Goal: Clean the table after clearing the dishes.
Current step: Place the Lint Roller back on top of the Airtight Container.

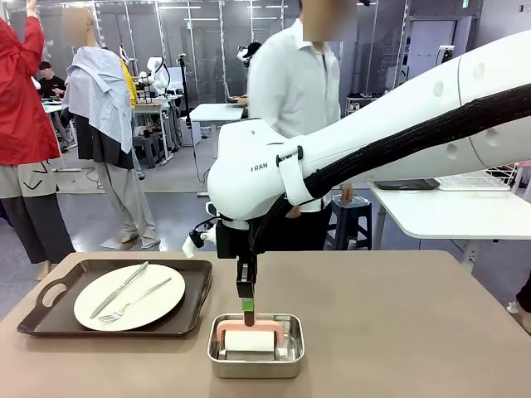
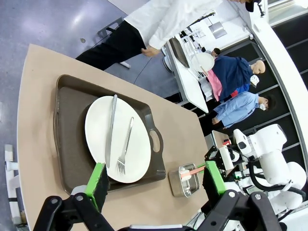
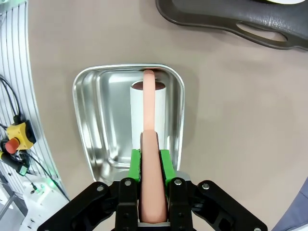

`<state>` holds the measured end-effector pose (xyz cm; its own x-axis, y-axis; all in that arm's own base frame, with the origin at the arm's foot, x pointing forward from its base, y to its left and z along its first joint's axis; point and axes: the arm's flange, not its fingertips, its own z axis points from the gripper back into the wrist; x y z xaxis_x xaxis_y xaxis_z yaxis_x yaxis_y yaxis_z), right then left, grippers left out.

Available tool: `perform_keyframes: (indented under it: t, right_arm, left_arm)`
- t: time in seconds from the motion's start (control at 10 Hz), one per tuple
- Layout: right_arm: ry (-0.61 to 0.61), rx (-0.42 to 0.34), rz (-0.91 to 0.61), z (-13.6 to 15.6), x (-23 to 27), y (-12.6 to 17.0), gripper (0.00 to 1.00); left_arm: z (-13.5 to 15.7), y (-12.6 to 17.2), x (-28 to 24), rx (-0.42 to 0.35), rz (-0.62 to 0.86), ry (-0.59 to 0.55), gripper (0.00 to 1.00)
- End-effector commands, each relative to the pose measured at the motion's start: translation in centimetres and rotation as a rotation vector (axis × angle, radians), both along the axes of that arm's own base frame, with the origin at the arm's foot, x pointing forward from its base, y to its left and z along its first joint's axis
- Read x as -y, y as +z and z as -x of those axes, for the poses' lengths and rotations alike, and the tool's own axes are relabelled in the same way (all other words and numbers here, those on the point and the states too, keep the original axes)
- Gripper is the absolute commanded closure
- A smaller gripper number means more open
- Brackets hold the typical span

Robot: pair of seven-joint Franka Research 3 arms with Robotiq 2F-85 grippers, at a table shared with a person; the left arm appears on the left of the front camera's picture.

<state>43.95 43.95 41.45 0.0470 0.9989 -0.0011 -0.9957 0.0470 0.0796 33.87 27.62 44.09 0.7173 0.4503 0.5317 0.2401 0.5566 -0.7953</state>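
The brown table (image 1: 373, 332) holds a dark tray (image 1: 195, 290) at the left with a white plate (image 1: 158, 303), a knife (image 1: 120, 290) and a fork (image 1: 137, 300). My right gripper (image 1: 247, 307) points down over a steel pan (image 1: 294, 348), shut on the pink handle (image 3: 149, 110) of a white roller (image 3: 137, 113) that lies in the pan (image 3: 101, 115). My left gripper (image 2: 155, 179) hangs open, high above the table, looking down on the tray (image 2: 67, 125), plate (image 2: 98, 130) and pan (image 2: 185, 180). Nothing is between its green pads (image 2: 98, 180).
A person (image 1: 290, 83) in a white shirt stands at the far side of the table. A smaller white table (image 1: 448, 207) stands at the back right. The tray's near handle (image 3: 231, 24) lies to the left of the pan. Bare tabletop (image 3: 240, 120) stretches to the pan's right.
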Motion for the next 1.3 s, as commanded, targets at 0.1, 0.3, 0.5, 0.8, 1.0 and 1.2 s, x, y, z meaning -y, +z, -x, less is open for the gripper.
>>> perform_keyframes:
  t: [0.1, 0.3, 0.5, 0.8, 1.0, 1.2]
  right_arm:
    - [0.050, 0.009, -0.010, -0.5, 0.5, -1.0, 0.80]
    - [0.033, 0.014, -0.032, -1.0, 1.0, -1.2, 0.47]
    - [0.034, 0.024, -0.029, -1.0, 1.0, -0.8, 0.10]
    - [0.029, 0.025, -0.031, -1.4, 0.8, -0.8, 0.00]
    - [0.026, 0.032, -0.026, -1.7, 0.6, -0.6, 0.00]
    - [0.014, 0.017, 0.012, -2.3, 0.8, -1.4, 0.00]
  left_arm:
    - [0.3, 0.1, -0.2, 0.010, 0.003, -0.009, 0.00]
    - [0.3, 0.1, -0.2, 0.010, 0.003, -0.009, 0.00]
    - [0.3, 0.1, -0.2, 0.010, 0.003, -0.009, 0.00]
    - [0.3, 0.1, -0.2, 0.010, 0.003, -0.009, 0.00]
    - [0.3, 0.1, -0.2, 0.010, 0.003, -0.009, 0.00]
    - [0.3, 0.1, -0.2, 0.010, 0.003, -0.009, 0.00]
